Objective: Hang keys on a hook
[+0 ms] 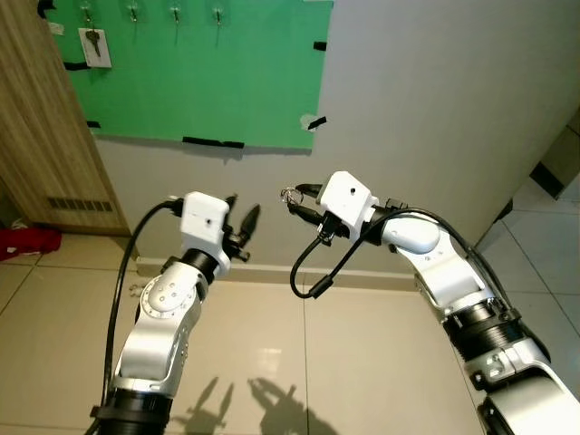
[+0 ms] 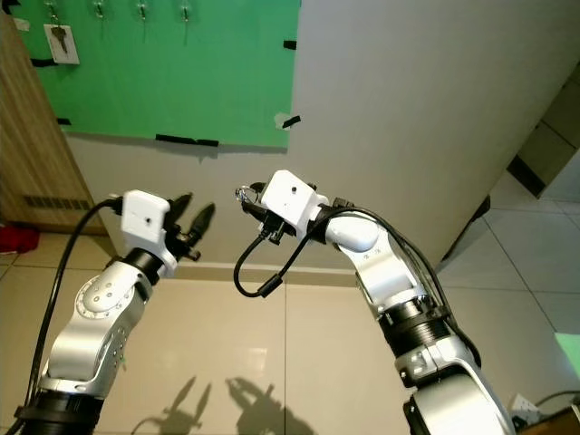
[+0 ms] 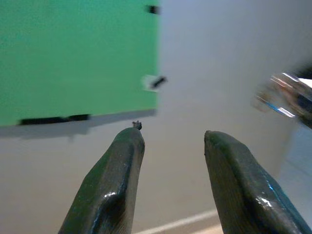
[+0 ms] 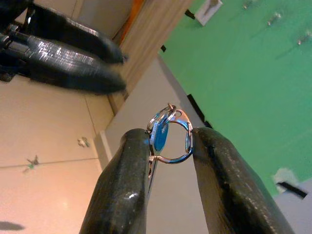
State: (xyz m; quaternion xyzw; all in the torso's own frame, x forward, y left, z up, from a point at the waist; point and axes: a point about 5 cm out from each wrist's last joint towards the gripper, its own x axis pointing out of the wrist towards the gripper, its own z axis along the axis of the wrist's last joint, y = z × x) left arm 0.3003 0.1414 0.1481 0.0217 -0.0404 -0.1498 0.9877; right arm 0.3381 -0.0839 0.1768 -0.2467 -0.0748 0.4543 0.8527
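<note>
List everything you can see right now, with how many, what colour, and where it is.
green board: one, green, taped to the grey wall, upper left
hooks: four in view, metal, in a row along the board's top edge
hung key: one, dark, with a white tag, on the leftmost hook
wooden cabinet: one, light brown, left of the board
red cloth: one, red, on the floor by the cabinet
key ring: one, silver with a blue part, between the right tool's fingers
left tool: one, black fingers apart, raised toward the wall
right tool: one, black, holding the key ring below the board
</note>
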